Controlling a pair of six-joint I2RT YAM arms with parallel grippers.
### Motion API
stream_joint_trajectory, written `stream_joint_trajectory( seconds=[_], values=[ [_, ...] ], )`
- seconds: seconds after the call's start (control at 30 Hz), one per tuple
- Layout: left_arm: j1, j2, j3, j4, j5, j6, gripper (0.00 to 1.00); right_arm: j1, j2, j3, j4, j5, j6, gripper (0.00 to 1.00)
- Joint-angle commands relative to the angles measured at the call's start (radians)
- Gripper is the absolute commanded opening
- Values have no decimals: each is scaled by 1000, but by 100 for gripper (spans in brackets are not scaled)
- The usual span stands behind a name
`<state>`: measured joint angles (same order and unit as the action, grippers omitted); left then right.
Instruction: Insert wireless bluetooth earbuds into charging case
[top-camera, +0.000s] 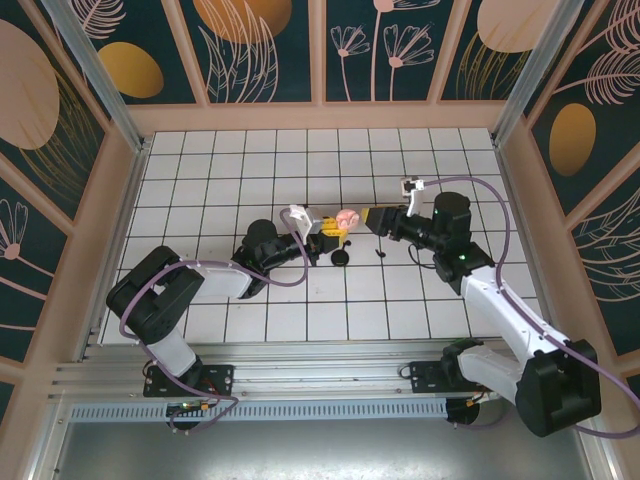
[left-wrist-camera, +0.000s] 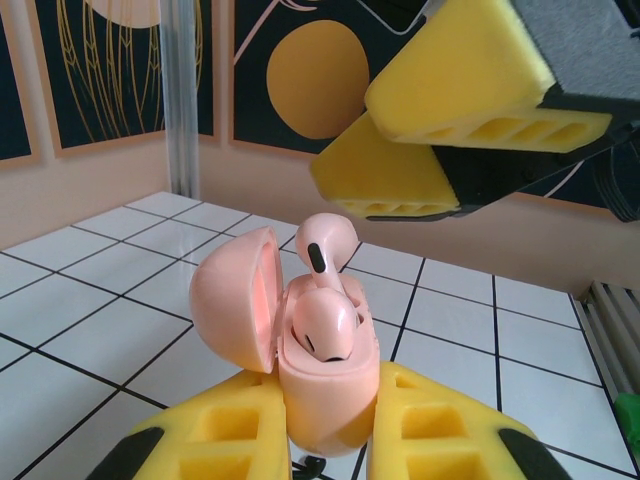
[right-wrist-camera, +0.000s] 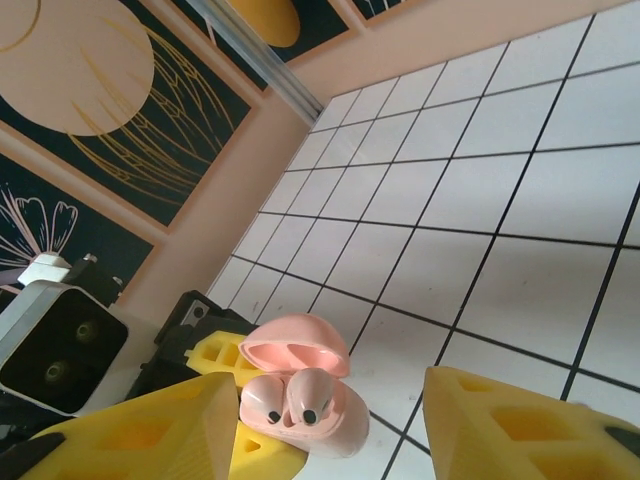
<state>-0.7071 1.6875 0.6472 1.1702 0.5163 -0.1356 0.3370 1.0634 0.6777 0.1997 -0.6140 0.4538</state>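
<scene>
The left gripper (top-camera: 327, 233) is shut tight on the pink charging case (left-wrist-camera: 325, 395). It holds the case upright, with the lid (left-wrist-camera: 235, 295) swung open to one side. The right gripper (right-wrist-camera: 330, 385) is open. Its two yellow fingers (left-wrist-camera: 470, 70) are wide apart and there is nothing between them. It hangs just beside the case, close but not touching.

Both wireless bluetooth earbuds (right-wrist-camera: 312, 395) are in the case. The low earbud (left-wrist-camera: 322, 325) sits deep in its hole. The tall earbud (left-wrist-camera: 325, 250) stands higher and looks like it is not all the way in.

I think the job now is to push that tall one home. To do it well, the right gripper should come down slowly, straight over the tall earbud, and press softly on its round top. The left gripper should hold the case firm so it does not tip. A hard or crooked push could pop the bud out.

The tall earbud is close to the right gripper's fingers. A small black disc (top-camera: 340, 257) lies on the white worktop (top-camera: 250, 170) nearby, apart from the case.
</scene>
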Motion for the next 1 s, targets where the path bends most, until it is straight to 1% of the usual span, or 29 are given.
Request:
stream_joint_trajectory(
  seconds=[0.0, 0.13, 0.3, 0.63, 0.97],
  values=[
    [-4, -29, 2, 40, 16, 15, 13, -8, 25, 5, 44, -59, 48, 49],
    [-4, -32, -3, 38, 14, 16, 13, -7, 35, -2, 113, -110, 78, 41],
    [-5, -34, -3, 37, 14, 19, 13, -8, 44, 9, 122, -134, 83, 33],
    [-4, -38, 0, 33, 20, 22, 13, -2, 83, 15, 134, -156, 86, 29],
    [-5, -33, 5, 29, 20, 22, 13, 1, 78, 5, 125, -184, 72, 24]
  ],
)
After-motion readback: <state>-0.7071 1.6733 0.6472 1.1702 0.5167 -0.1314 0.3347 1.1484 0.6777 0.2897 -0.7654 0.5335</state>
